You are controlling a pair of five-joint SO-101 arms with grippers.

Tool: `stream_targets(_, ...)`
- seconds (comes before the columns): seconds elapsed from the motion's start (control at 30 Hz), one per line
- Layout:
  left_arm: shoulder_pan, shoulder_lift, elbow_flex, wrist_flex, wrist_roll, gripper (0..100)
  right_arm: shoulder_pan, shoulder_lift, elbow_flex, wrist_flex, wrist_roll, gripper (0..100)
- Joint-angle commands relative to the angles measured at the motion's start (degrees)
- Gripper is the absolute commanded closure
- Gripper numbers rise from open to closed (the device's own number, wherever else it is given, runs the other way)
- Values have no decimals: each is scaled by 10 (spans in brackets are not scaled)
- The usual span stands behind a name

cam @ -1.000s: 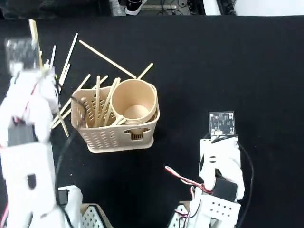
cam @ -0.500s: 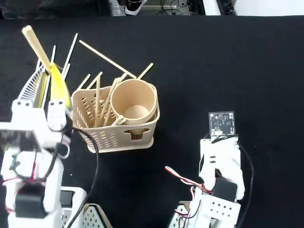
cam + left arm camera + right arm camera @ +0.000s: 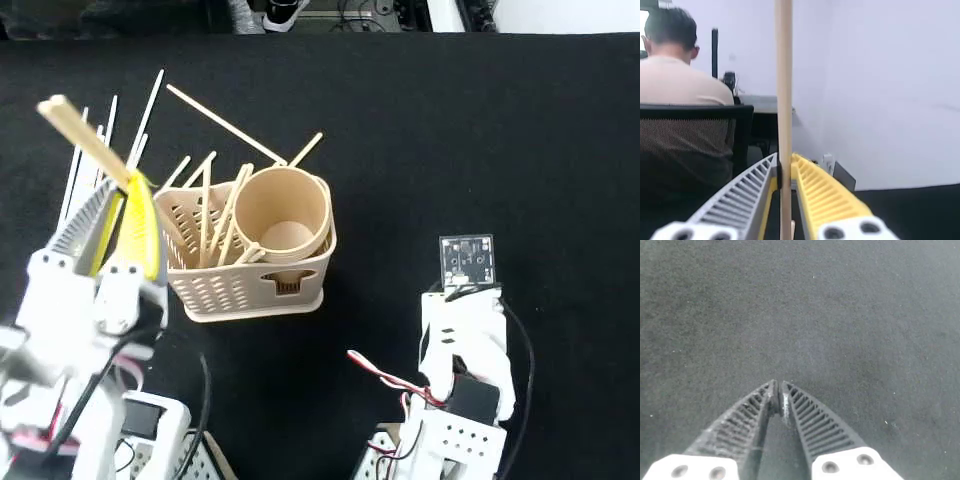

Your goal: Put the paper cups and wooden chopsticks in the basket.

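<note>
Wooden chopstick (image 3: 85, 140) gripped by the left gripper (image 3: 122, 188), raised above the table just beside the basket (image 3: 240, 290), on the end nearest that arm; in the left wrist view the chopstick (image 3: 784, 75) stands straight up through the gripper (image 3: 783, 160), whose grey and yellow fingers are pinched narrowly on it. Paper cups (image 3: 283, 215), apparently nested one inside another, already sit in the far end of the basket; a bundle of chopsticks (image 3: 207, 215) leans upright in the compartment next to them. Several loose chopsticks (image 3: 225, 124) lie on the black table (image 3: 450, 130) beyond the basket, some fanned out near the left arm. The right gripper (image 3: 779, 395) hangs over bare table well apart from the basket, its fingers nearly together and holding nothing.

The step in hand looks like the delivery of one more chopstick, with the cups done and the scattered sticks left to collect; the next move would call for swinging the stick over the open compartment, getting its lower end inside the rim, and only then letting go, since a long stick released too high or off-centre could tip out over the wall.
</note>
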Motion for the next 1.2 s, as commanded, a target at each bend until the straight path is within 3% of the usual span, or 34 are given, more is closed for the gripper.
stream_targets(0.0, 7, 1, 91, -22, 7, 970, -6, -23, -1, 3, 4, 985)
stream_targets(0.07, 5, 4, 116, -19, 3, 950, -6, -23, -1, 3, 4, 985)
stream_targets(0.2, -10, 6, 79, 29, 47, 741, -6, -23, -1, 3, 4, 985)
stream_targets(0.3, -58, 25, -1, 88, 66, 737, -6, -23, -1, 3, 4, 985)
stream_targets(0.4, -104, 97, -92, 150, 33, 738, -6, -23, -1, 3, 4, 985)
stream_targets(0.53, -203, 263, -222, 226, -11, 738, -6, -23, -1, 3, 4, 985)
stream_targets(0.73, -320, 552, -393, 305, -132, 739, -6, -23, -1, 3, 4, 985)
stream_targets(0.93, -362, 815, -516, 350, -224, 744, -6, -23, -1, 3, 4, 985)
stream_targets(1.17, -370, 1062, -651, 322, -304, 744, -6, -23, -1, 3, 4, 985)
